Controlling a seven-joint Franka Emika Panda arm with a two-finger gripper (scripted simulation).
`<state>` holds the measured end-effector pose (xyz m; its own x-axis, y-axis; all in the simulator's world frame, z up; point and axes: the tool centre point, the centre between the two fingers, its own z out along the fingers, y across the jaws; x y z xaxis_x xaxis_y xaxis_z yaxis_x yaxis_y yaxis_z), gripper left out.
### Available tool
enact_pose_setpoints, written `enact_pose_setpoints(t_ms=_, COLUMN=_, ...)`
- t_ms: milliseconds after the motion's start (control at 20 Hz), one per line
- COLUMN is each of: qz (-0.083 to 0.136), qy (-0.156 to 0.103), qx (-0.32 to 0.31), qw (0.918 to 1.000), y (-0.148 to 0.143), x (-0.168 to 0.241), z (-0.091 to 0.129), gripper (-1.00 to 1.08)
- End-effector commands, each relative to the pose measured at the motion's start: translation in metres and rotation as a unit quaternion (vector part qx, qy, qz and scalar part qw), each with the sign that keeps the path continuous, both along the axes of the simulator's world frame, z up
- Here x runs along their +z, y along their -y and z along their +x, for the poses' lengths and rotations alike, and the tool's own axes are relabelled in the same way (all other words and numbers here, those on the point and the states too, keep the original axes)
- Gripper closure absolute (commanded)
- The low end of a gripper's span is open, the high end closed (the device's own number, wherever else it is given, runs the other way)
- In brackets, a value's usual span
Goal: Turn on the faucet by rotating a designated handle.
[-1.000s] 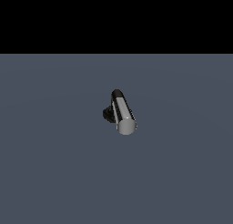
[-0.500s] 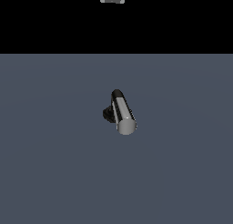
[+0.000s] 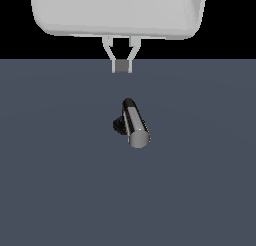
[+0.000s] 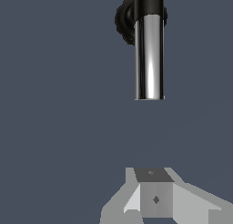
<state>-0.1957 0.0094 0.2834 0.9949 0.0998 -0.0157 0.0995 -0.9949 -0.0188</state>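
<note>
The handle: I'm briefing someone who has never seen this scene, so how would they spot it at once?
On the flat blue-grey surface stands one small fixture, the faucet, below the white gripper. Its handle is the glossy chrome bar sticking out sideways from a black post, ending in a flat grey round face. Unlike the dark round base behind it, it is long and mirror-bright.

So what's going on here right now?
The Panda arm's gripper hangs above and apart from the faucet, touching nothing. Its jaws look closed, with nothing between them. The chrome handle sticks out sideways from its black post, untouched. No contact yet, so the turn hasn't started.
</note>
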Motion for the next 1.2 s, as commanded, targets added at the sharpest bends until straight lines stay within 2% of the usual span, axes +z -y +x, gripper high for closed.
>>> enact_pose_setpoints(t_ms=0, qz=-0.001, qy=0.001, qx=0.006, qw=1.0000, y=-0.001, x=-0.019, z=0.006, gripper=1.08)
enact_pose_setpoints(t_ms=700, qz=-0.005, qy=0.006, qx=0.035, qw=0.9994, y=-0.009, x=-0.119, z=0.042, gripper=1.08)
enact_pose_setpoints(t_ms=1150, qz=-0.007, qy=0.008, qx=0.048, qw=0.9988, y=-0.013, x=-0.162, z=0.060, gripper=1.08)
